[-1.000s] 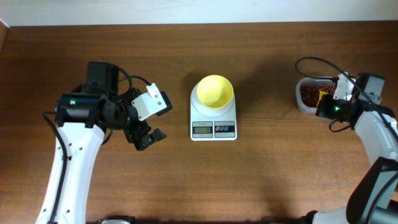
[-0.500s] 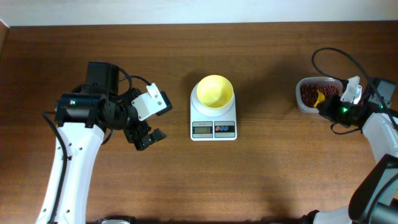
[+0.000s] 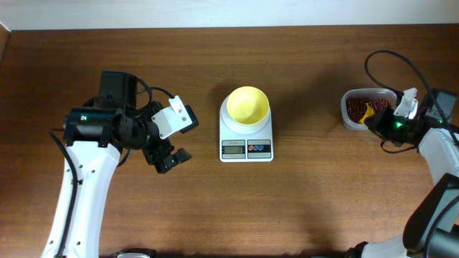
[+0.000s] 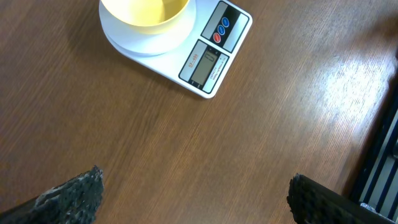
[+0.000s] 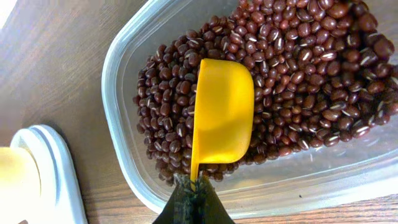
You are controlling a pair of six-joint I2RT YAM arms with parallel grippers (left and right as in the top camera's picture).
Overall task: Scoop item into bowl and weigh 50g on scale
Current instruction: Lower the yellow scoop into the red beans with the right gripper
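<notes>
Small dark red-brown beans (image 5: 292, 68) fill a clear plastic container (image 3: 351, 123) at the right of the table. My right gripper (image 5: 194, 186) is shut on the handle of a yellow scoop (image 5: 222, 115), which lies on its side over the beans (image 3: 356, 107). The pale-yellow bowl (image 3: 248, 104) stands empty on the white scale (image 3: 246, 148) at the table's middle. In the left wrist view the bowl (image 4: 146, 12) and scale (image 4: 214, 53) show at the top. My left gripper (image 3: 168, 154) hangs open over bare wood to the left of the scale.
The container's near rim (image 5: 134, 180) lies between the scoop and the scale's edge (image 5: 56, 174). A black cable (image 3: 384, 61) loops above my right arm. A pale wall strip (image 3: 229, 13) runs along the table's far edge.
My right gripper has turned with the scoop, staying over the container. The left arm has not moved.
</notes>
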